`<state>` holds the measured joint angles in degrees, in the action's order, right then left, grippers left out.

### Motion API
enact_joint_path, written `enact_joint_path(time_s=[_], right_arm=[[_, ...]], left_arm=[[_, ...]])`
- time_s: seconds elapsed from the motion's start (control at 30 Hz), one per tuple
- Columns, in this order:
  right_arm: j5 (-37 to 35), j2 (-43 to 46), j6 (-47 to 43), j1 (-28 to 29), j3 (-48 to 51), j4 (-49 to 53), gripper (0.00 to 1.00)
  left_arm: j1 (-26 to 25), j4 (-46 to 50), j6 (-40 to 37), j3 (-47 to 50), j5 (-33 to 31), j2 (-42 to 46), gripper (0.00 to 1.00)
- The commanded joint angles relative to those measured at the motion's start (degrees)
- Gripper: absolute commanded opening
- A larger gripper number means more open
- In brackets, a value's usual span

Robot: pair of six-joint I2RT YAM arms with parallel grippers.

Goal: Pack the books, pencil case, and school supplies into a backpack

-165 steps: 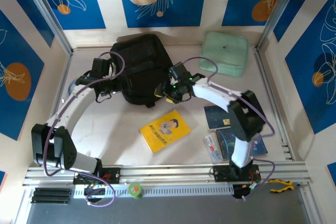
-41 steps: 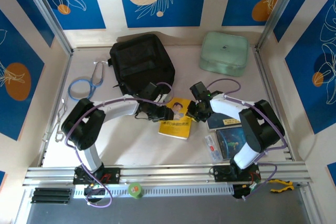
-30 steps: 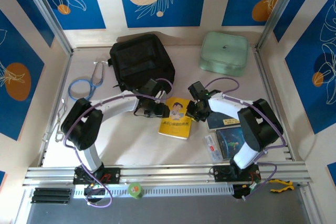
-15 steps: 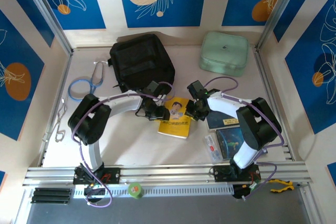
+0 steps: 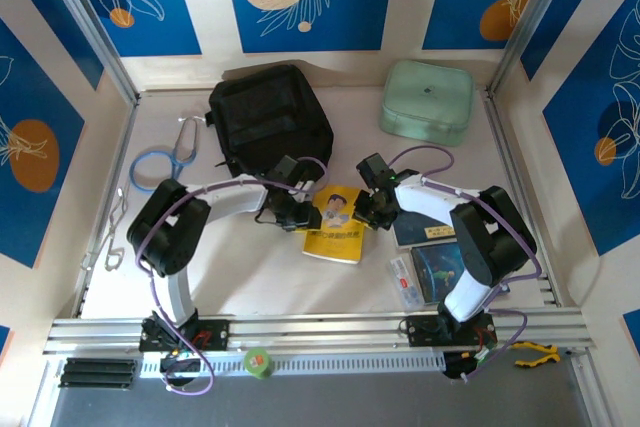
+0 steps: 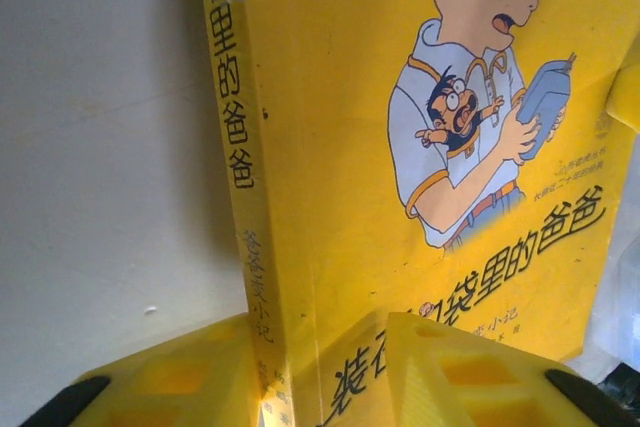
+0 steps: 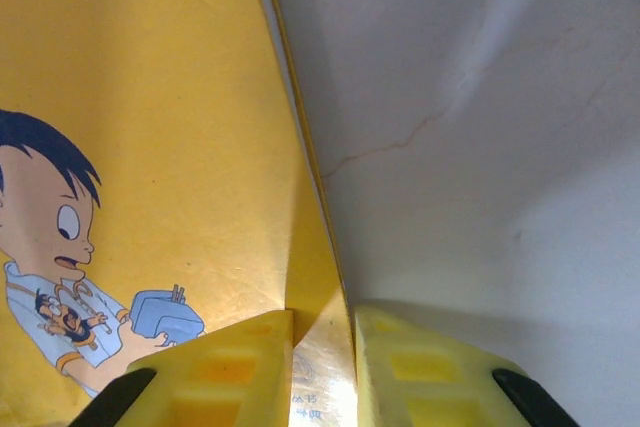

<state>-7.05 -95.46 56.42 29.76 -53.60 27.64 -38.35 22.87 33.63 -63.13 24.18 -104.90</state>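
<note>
The yellow book (image 5: 338, 232) with its cartoon figure is in the middle of the table, just below the black backpack (image 5: 268, 127). My left gripper (image 5: 298, 215) straddles its spine (image 6: 245, 177); one finger (image 6: 190, 367) lies against the spine and the other (image 6: 470, 377) is over the cover, but contact there is unclear. My right gripper (image 5: 366, 215) is shut on the book's opposite edge (image 7: 322, 347). A small navy book (image 5: 415, 230), a larger blue book (image 5: 448, 272) and the slim whitish pencil case (image 5: 403, 283) lie at the right.
A mint-green padded pouch (image 5: 428, 100) sits at the back right. A blue stethoscope (image 5: 158, 165) lies at the left near the wall. A green tape roll (image 5: 259, 362) and yellow-handled pliers (image 5: 535, 352) rest on the front rail. Bare tabletop (image 5: 230, 267) lies front left.
The left gripper's jaws have narrowed around the yellow book's spine. The right gripper has kept its hold on the other edge. The book has hardly shifted.
</note>
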Motion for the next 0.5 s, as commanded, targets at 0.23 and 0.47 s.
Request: enact_joint_path(time_s=[0.23, 0.47], right_arm=[[-1.14, -1.38, 1.47, 0.56, 4.80, -1.58, 0.21], [0.56, 1.73, 0.26, 0.14, 7.02, -5.17, 0.23]], left_arm=[[-0.94, -16.75, 4.59, 5.06, 10.31, 3.88, 0.24], [-1.03, -18.34, 6.10, 3.24, 11.77, 3.05, 0.28]])
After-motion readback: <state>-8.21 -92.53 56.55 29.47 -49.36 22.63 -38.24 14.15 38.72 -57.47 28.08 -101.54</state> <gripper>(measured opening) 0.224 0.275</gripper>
